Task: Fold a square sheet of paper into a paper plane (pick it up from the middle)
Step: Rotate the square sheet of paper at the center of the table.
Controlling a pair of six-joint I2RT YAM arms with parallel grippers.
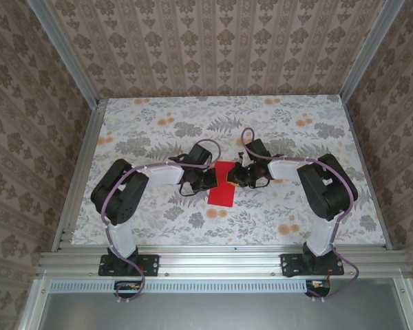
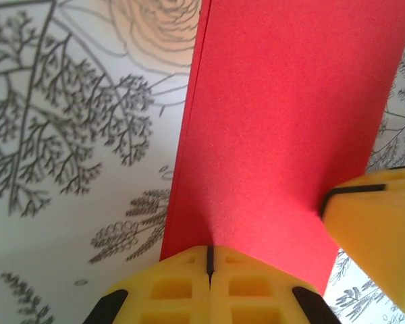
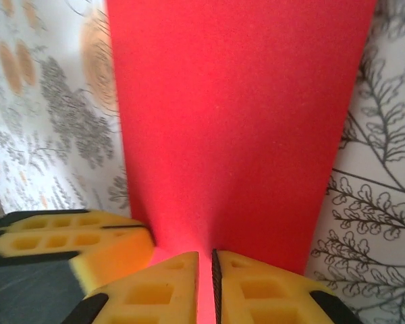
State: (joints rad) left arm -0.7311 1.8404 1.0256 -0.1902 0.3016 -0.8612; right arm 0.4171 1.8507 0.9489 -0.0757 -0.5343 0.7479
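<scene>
The square sheet of paper lay in the middle of the table, folded into a long red strip. At the bottom of the left wrist view, the left gripper was squeezed tight on the paper's near edge. The right gripper was partly open over the same paper, with red showing between its jaws. I think the first fold was being pressed flat. Next, a corner would need folding in gently, so the thin paper did not tear.

Red paper in closed left pincer
</scene>
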